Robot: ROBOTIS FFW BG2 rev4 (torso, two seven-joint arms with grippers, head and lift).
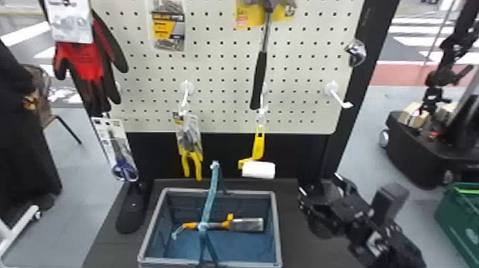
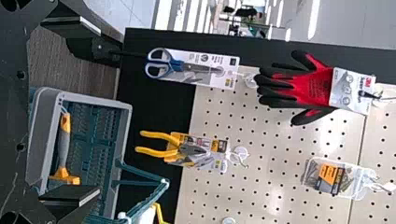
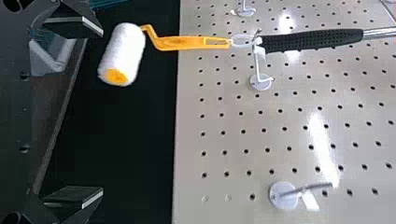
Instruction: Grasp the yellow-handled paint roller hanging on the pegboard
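One paint roller [image 3: 122,53] hangs beyond right claw [image 3: 88,112].

Table [image 1: 114,249]: black, flat top, standing below a cream pegboard [image 1: 221,71].
On table: one blue basket [image 1: 246,192], grey rim, handle upright, near the middle.
On pegboard hooks: red-black glove [image 1: 85,64], packaged scissors [image 1: 119,153], yellow pliers [image 1: 189,142], yellow-handled paint roller [image 1: 257,167], black-handled tool [image 1: 259,78].

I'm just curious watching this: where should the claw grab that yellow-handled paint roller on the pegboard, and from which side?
The flat yellow handle, above the white roll, approached from the front: it hangs upright from its hook with both edges free, while the roll would probably spin.
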